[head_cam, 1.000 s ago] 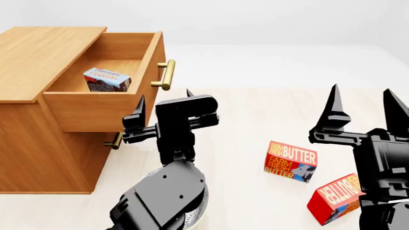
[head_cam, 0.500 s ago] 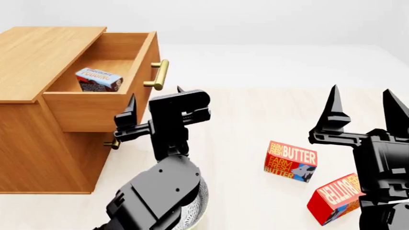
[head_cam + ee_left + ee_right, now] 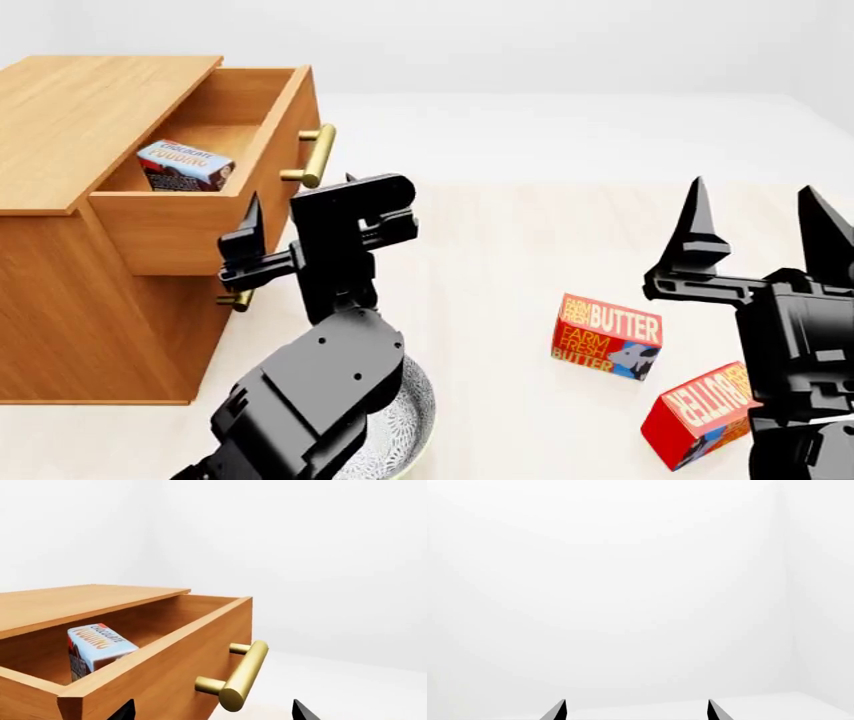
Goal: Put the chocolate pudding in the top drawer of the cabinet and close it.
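Observation:
The chocolate pudding [image 3: 184,166] lies inside the top drawer [image 3: 200,232], which stands part-way open from the cabinet [image 3: 80,90]. The left wrist view shows the pudding [image 3: 97,647] leaning behind the drawer front [image 3: 167,672]. My left gripper [image 3: 302,190] is open, right in front of that drawer front, beside its brass handle [image 3: 310,157]. In the left wrist view the handle [image 3: 241,676] lies between and just beyond the left gripper's [image 3: 212,711] spread tips. My right gripper [image 3: 754,190] is open and empty, pointing up at the right; the right gripper [image 3: 636,705] faces only white wall.
Two red-orange butter boxes [image 3: 607,335] [image 3: 701,412] lie on the floor at the right. A pale bowl [image 3: 400,435] sits under my left arm. The lower drawer's small handle [image 3: 240,298] shows below the open drawer.
My left gripper has moved left toward the cabinet. The top drawer has slid inward with it, carrying the pudding. The right arm has not moved.

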`<state>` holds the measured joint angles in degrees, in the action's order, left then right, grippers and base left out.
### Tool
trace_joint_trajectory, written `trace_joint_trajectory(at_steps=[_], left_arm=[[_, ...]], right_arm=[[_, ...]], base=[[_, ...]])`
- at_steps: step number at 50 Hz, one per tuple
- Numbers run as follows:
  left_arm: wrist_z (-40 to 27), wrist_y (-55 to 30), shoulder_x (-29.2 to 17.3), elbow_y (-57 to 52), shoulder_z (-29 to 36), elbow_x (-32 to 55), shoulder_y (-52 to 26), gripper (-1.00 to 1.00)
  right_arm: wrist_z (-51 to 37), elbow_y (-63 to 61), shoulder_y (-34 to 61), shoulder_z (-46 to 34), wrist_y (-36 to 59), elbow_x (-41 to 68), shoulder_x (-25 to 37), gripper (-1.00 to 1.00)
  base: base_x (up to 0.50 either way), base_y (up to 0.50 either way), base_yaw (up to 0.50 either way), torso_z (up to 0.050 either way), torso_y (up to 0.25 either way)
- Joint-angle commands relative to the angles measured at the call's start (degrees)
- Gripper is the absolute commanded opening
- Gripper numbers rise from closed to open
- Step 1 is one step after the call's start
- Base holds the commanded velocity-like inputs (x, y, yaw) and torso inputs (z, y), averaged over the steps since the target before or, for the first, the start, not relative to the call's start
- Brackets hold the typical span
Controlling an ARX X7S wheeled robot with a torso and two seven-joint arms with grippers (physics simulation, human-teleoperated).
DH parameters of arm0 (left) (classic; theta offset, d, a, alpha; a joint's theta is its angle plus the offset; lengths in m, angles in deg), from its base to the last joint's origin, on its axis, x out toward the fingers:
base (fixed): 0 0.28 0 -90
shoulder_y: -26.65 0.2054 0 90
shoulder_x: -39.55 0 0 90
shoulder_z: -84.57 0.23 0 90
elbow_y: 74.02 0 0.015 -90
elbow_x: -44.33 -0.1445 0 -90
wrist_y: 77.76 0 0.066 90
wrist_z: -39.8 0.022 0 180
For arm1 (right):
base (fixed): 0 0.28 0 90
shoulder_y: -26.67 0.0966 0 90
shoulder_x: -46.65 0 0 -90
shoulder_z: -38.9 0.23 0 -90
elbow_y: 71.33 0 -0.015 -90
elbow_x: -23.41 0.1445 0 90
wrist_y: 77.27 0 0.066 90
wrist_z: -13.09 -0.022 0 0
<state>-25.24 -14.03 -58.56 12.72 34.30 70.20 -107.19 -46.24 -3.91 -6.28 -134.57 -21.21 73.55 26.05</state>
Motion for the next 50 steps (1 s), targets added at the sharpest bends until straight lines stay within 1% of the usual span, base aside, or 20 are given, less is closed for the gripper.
trace_joint_trajectory(at_steps=[1, 50], left_arm=[[-0.87, -0.34, -0.67, 1.34, -1.53, 0.48, -0.79, 1.00], [-2.83, 0.56, -2.57, 9.42, -5.00, 0.14, -4.62, 1.00]], right_arm=[[0.13, 0.17, -0.09, 0.24, 0.31, 0.08, -0.23, 1.00], [0.76, 0.63, -0.85, 1.22, 0.57, 0.31, -0.84, 1.00]], base=[[0.00, 0.00, 0.00, 0.000, 0.000], [0.00, 0.00, 0.00, 0.000, 0.000]])
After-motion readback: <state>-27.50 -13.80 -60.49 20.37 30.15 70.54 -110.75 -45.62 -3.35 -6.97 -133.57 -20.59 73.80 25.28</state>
